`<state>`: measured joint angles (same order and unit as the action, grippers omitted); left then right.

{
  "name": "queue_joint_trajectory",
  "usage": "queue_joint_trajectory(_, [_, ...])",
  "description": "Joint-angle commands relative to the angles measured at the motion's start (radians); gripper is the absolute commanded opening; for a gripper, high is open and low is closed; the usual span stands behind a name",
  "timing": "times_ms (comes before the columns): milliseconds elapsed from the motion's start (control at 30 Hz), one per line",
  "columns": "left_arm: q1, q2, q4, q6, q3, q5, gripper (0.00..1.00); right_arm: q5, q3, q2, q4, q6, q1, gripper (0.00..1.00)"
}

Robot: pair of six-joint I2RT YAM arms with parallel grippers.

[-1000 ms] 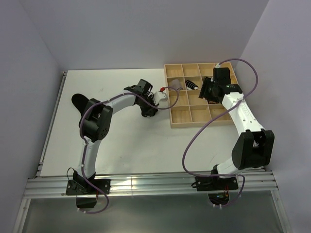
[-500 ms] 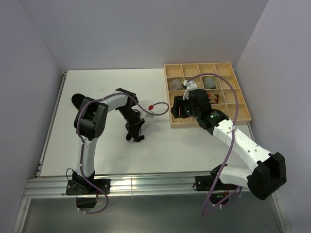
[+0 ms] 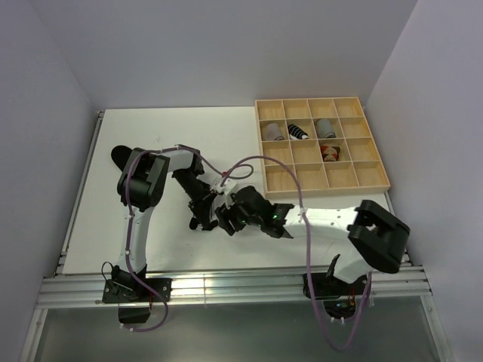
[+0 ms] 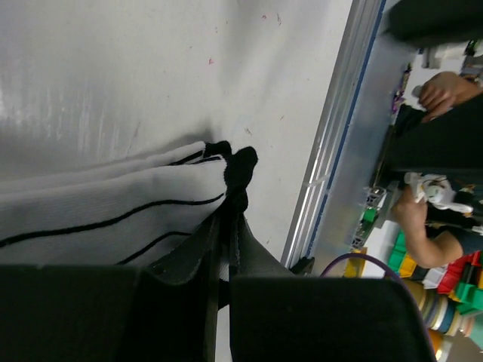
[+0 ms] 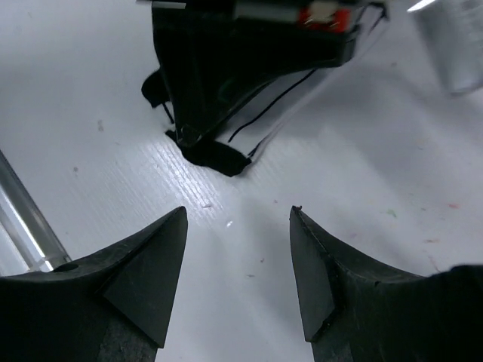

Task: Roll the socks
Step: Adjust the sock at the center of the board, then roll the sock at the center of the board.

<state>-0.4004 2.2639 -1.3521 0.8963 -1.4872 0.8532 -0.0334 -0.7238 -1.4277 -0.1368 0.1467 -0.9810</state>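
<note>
Swung off the pale wooden grid tray (image 3: 324,192), my right gripper (image 5: 238,217) gapes. Left gripper (image 4: 225,226) pinches soft white black-striped sock (image 4: 113,200).

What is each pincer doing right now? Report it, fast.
Left pincer: closed on the striped sock.
Right pincer: open, holding nothing.
</note>
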Motion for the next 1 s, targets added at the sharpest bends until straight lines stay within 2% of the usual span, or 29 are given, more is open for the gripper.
queue_joint_trajectory(0, [0.020, 0.036, -0.022, 0.033, -0.019, 0.030, 0.00, 0.066, -0.090, -0.092, -0.127, -0.067, -0.062, 0.63])
queue_joint_trajectory(133, [0.040, 0.042, -0.022, 0.036, -0.018, 0.032, 0.00, 0.107, -0.161, -0.213, -0.100, -0.105, -0.140, 0.61])
queue_joint_trajectory(300, [0.046, 0.039, -0.021, 0.035, -0.015, 0.017, 0.00, 0.141, -0.192, -0.260, -0.110, -0.136, -0.186, 0.61])
queue_joint_trajectory(400, [0.051, 0.043, -0.021, 0.032, -0.018, 0.015, 0.00, 0.167, -0.223, -0.298, -0.083, -0.168, -0.209, 0.56])
queue_joint_trajectory(467, [0.052, 0.046, -0.022, 0.032, -0.018, 0.014, 0.00, 0.171, -0.232, -0.315, -0.073, -0.176, -0.214, 0.50])
queue_joint_trajectory(967, [0.052, 0.049, -0.022, 0.026, -0.019, -0.002, 0.00, 0.250, -0.249, -0.438, -0.115, -0.228, -0.216, 0.45])
